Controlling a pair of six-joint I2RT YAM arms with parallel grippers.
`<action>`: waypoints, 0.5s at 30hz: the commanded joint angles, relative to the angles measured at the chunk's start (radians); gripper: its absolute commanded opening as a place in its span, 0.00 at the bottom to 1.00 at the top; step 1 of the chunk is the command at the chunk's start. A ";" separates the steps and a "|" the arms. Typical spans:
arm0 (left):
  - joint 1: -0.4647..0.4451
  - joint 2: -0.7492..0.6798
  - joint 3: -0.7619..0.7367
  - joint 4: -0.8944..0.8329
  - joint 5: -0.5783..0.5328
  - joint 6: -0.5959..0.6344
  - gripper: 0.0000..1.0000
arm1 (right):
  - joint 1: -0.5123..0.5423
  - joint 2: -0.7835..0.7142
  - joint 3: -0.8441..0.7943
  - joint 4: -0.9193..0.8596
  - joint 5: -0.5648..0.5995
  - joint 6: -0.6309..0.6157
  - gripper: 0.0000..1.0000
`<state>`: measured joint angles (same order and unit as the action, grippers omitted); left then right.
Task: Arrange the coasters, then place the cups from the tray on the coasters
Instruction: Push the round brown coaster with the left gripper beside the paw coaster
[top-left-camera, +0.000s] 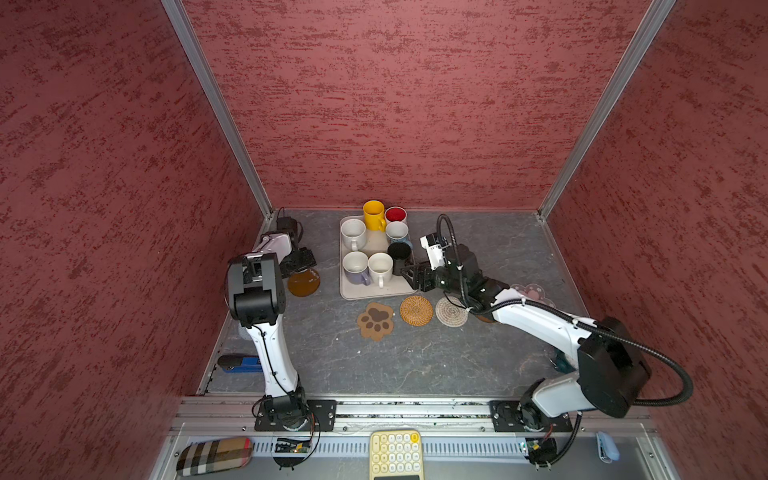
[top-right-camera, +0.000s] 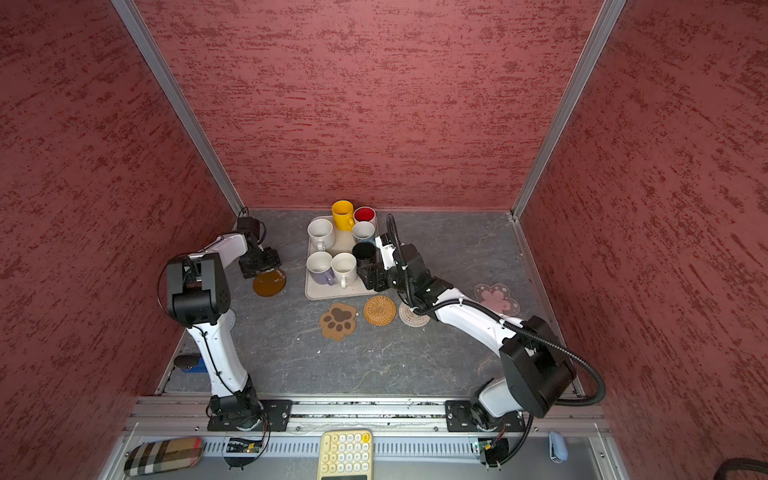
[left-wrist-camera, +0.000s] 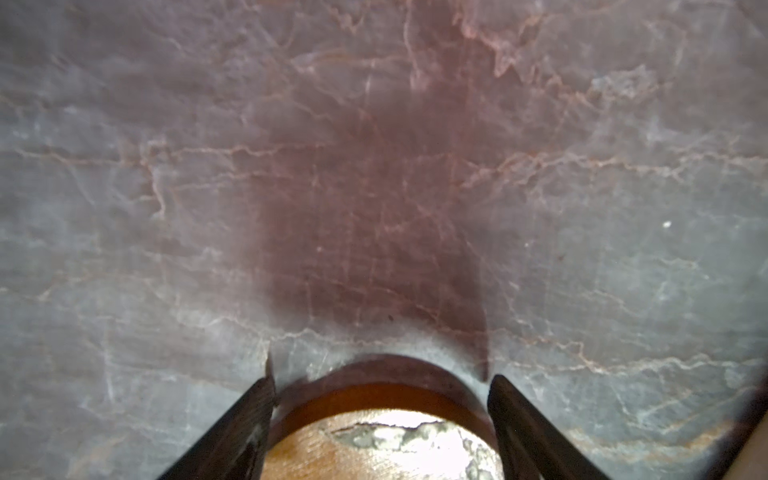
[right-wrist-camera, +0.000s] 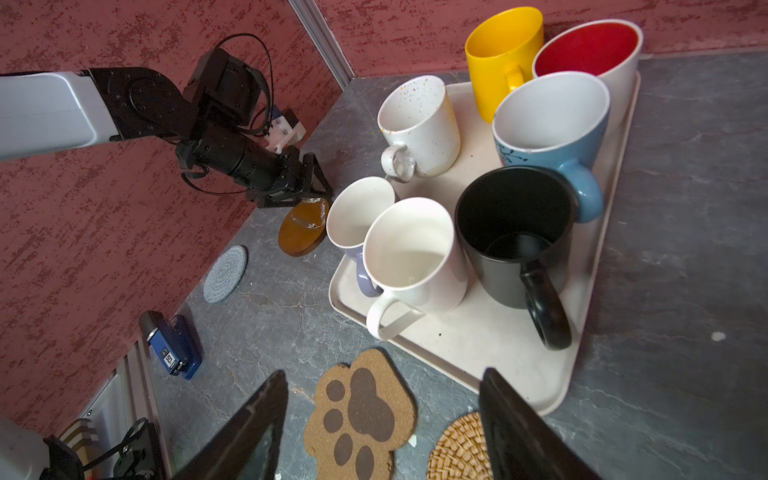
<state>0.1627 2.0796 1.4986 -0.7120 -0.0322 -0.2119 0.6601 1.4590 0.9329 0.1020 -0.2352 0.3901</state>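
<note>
Grey marbled tabletop (top-left-camera: 415, 365) lies between rough red walls (top-left-camera: 395, 104). At the back of it stands the tray (top-left-camera: 361, 293), and all the cups (top-left-camera: 380, 266) are on it, among them the yellow mug (top-left-camera: 373, 214) and the black mug (top-left-camera: 399, 251). Left of the tray lies an amber disc coaster (top-left-camera: 305, 284). The left gripper (left-wrist-camera: 382, 379) is low over it, with one finger on each side of the rim. The fingers are apart, but whether they press the disc I cannot tell. On the near side of the tray lie the paw coaster (top-left-camera: 376, 321), the rattan coaster (top-left-camera: 416, 310) and the whitish woven coaster (top-left-camera: 450, 311). The pink flower coaster (top-right-camera: 496, 298) is further right, and the grey woven coaster (right-wrist-camera: 225, 274) is near the left wall. The right gripper (right-wrist-camera: 384, 374) hovers at the tray's near right corner, near the black mug — jaws apart, nothing between them.
</note>
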 joint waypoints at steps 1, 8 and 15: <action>-0.013 -0.034 -0.058 0.006 0.013 -0.013 0.82 | 0.006 -0.049 -0.024 0.041 0.008 0.014 0.73; -0.036 -0.101 -0.165 0.048 0.021 -0.032 0.81 | 0.006 -0.102 -0.089 0.054 0.013 0.037 0.73; -0.088 -0.160 -0.233 0.059 0.002 -0.049 0.81 | 0.005 -0.161 -0.139 0.046 0.023 0.033 0.73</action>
<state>0.0982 1.9484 1.2999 -0.6483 -0.0368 -0.2356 0.6601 1.3304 0.8047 0.1223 -0.2310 0.4221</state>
